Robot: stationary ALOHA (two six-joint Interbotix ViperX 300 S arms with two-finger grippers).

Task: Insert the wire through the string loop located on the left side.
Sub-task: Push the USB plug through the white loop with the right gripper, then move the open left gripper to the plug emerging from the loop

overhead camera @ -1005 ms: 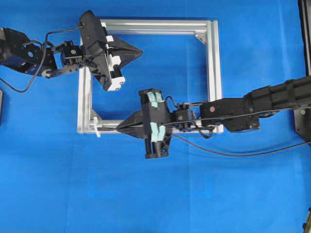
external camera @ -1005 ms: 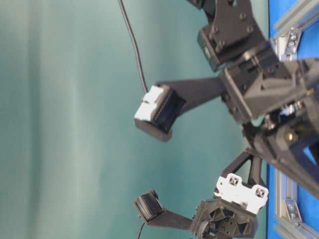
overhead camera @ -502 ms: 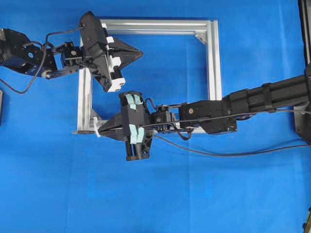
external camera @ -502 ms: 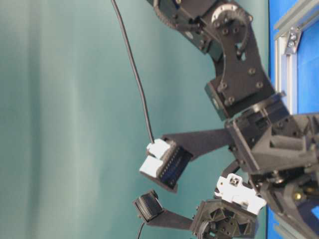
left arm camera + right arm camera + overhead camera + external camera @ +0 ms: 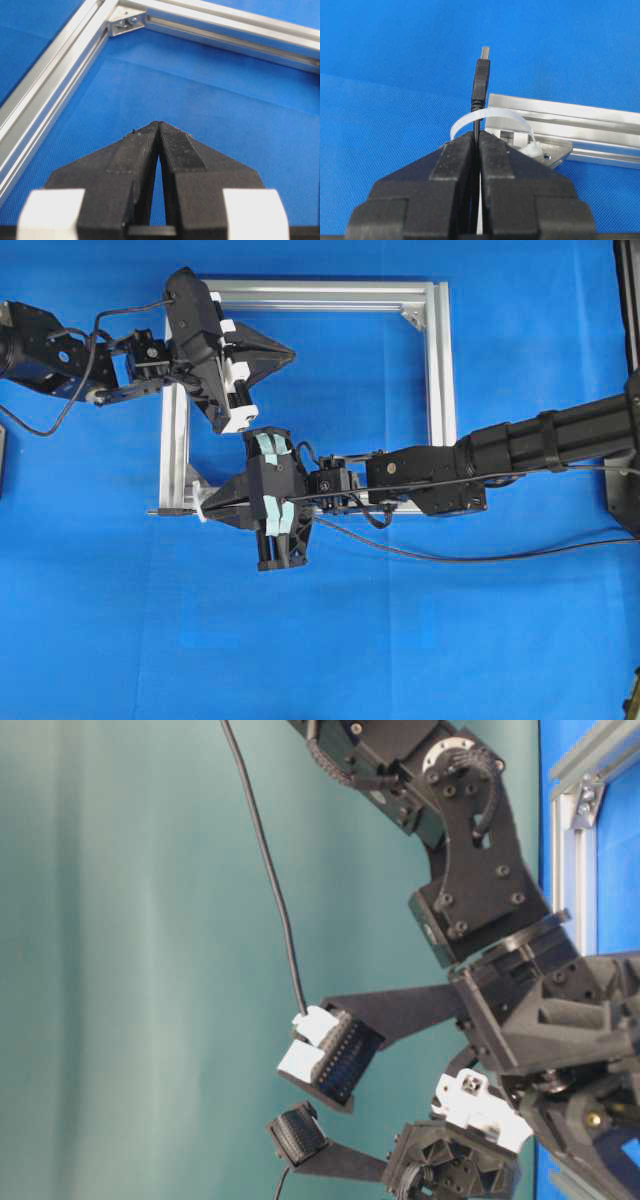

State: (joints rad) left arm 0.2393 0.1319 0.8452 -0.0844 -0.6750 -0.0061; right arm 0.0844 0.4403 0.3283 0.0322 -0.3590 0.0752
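My right gripper (image 5: 207, 508) (image 5: 477, 134) is shut on the wire (image 5: 480, 82), a thin black cable. It holds the wire just behind the dark plug with the greyish end. The white string loop (image 5: 512, 113) arches over the wire right in front of the fingertips, and the plug stands beyond it. In the overhead view the plug tip (image 5: 165, 511) pokes out left of the silver frame's lower left corner, where the string loop (image 5: 200, 510) sits. The left gripper (image 5: 290, 349) (image 5: 159, 123) hovers shut and empty inside the frame's upper left part.
The square aluminium frame (image 5: 437, 390) lies on the blue cloth, with a corner bracket (image 5: 125, 20) ahead of the left gripper. The wire's slack (image 5: 480, 558) trails right across the cloth below the right arm. A dark object (image 5: 1, 455) sits at the left edge.
The right gripper has carried the wire leftward along the frame's bottom rail to its lower left corner. The plug tip now sticks out past the frame. The left arm barely shifted.
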